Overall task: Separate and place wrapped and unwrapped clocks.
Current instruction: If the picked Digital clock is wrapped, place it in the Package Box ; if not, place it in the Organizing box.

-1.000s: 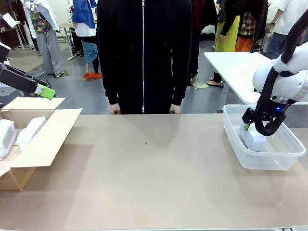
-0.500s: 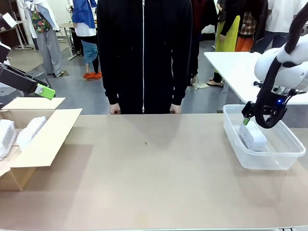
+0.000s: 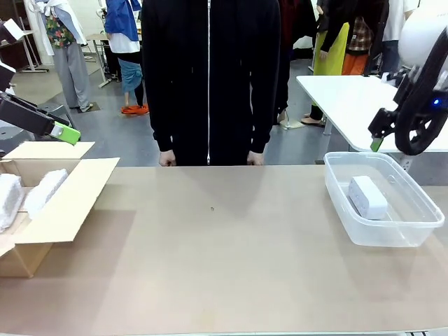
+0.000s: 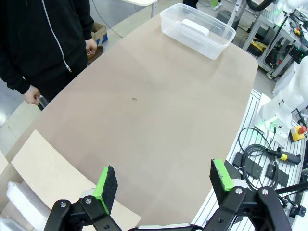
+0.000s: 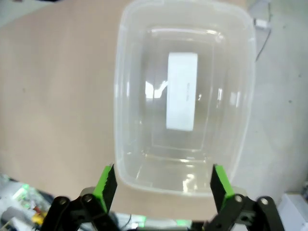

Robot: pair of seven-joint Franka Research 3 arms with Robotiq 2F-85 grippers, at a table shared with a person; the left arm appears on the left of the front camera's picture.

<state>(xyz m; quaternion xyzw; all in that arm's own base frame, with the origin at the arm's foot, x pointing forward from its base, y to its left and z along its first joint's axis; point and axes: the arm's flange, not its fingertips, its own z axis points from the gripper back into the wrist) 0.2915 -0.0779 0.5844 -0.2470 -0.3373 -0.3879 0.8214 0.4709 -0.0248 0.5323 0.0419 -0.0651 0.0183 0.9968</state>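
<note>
The bare white clock (image 3: 367,197) lies flat inside the see-through tub (image 3: 413,234) at about 3 o'clock on the tabletop (image 3: 224,259), and nothing else is in there with it. It lies there because this tub looks like the place for clocks with no wrap on them. The right tool (image 3: 379,137) hangs in the air above the far side of the tub, with its green pads spread wide and nothing between them, so the clock is free. From above, in the right wrist view, the clock (image 5: 182,91) sits in the middle of the tub (image 5: 126,120), well apart from the walls. Over at 9 o'clock is a brown cardboard box (image 3: 66,203) with its flaps open. Two clocks in crinkly plastic rest inside it, one (image 3: 45,191) just beside the other (image 3: 8,199), so the wrapped ones are kept away from the bare one. The left tool (image 4: 160,180) is spread wide too and holds nothing, up above the box end. A person (image 3: 210,77) stands at 12 o'clock with hands down at the tabletop's edge. The sorting looks done.
</note>
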